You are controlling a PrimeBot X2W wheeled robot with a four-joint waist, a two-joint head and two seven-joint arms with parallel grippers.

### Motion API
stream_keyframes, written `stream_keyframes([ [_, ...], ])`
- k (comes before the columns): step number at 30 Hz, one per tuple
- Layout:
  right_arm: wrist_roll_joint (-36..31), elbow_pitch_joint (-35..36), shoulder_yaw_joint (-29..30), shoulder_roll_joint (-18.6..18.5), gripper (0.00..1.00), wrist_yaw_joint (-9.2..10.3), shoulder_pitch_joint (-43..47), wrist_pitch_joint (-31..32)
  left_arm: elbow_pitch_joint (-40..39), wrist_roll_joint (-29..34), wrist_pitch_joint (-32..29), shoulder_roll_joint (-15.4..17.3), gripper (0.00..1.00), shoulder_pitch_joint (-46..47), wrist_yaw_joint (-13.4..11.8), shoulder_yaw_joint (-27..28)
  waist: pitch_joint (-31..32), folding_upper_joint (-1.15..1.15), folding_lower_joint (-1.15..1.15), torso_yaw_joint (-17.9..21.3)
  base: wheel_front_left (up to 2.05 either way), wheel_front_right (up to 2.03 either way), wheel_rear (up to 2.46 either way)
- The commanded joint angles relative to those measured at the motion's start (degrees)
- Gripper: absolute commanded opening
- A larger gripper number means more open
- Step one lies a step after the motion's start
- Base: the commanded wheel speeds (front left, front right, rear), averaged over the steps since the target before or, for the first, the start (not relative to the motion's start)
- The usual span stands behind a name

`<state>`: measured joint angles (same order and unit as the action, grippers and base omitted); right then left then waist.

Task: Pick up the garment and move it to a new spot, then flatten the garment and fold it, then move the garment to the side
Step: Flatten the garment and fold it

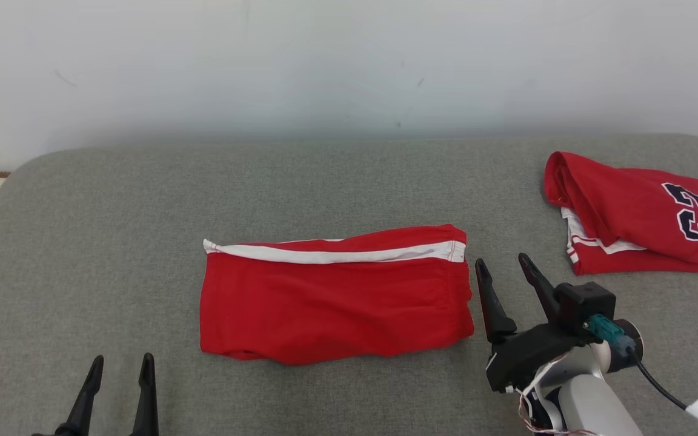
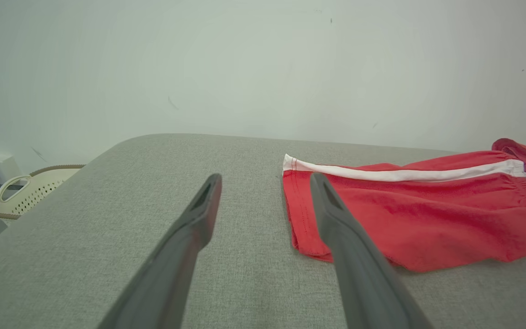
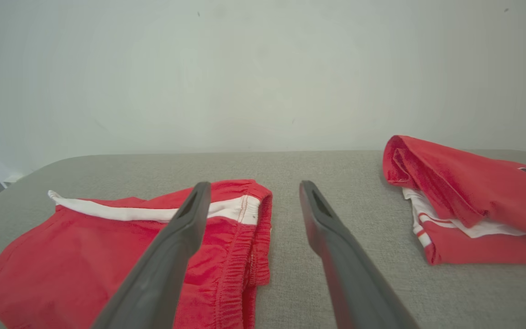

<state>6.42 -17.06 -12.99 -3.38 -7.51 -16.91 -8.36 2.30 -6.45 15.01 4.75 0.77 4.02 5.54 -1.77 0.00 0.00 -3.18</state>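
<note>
1. Lying folded at the middle of a grey table (image 1: 113,200), red shorts (image 1: 331,303) with a white stripe along the far edge
2. Poised near the front left, well apart from the shorts, left gripper (image 1: 122,358) with fingers spread, holding nothing
3. Standing just beside the shorts' right end, right gripper (image 1: 501,259) with fingers spread, empty
4. Resting at the table's far right, folded red jersey (image 1: 628,218) with dark numerals

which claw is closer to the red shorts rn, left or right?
Right. The right claw is open just beside the waistband end of the red shorts. The left claw, also open, sits farther off, left of the hem end and nearer the robot.
</note>
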Motion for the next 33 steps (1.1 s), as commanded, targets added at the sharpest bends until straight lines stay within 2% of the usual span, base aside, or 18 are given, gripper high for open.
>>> stream_keyframes([
  [1,-0.22,-2.05,0.02,-0.40,1.00,0.04,-1.96,0.75,0.13,0.71,0.23,-0.24,1.00,0.62,0.31,-0.16,-0.95,0.00,0.00,-1.09,0.00,0.00,0.00],
  [13,-0.02,-18.54,2.65,-0.09,1.00,0.04,-12.08,2.66,1.45,0.07,0.23,-0.78,1.00,2.88,1.37,-0.51,-3.71,0.00,0.00,-4.48,0.00,0.00,0.00],
  [25,1.75,-36.57,4.35,0.41,1.00,0.04,-19.81,4.26,2.58,0.45,0.23,-1.00,1.00,4.26,2.26,-0.30,-4.62,0.00,0.00,-5.89,0.00,0.00,0.00],
  [29,4.15,-39.87,2.88,0.52,1.00,0.04,-20.85,5.28,2.99,0.56,0.23,-0.97,1.00,4.66,2.41,0.06,-4.84,0.00,0.00,-5.92,0.00,0.00,0.00],
  [33,9.77,-40.58,-1.85,0.58,1.00,0.04,-20.74,5.83,3.34,0.69,0.23,-1.01,1.00,5.01,2.71,0.18,-4.92,0.00,0.00,-5.89,0.00,0.00,0.00],
])
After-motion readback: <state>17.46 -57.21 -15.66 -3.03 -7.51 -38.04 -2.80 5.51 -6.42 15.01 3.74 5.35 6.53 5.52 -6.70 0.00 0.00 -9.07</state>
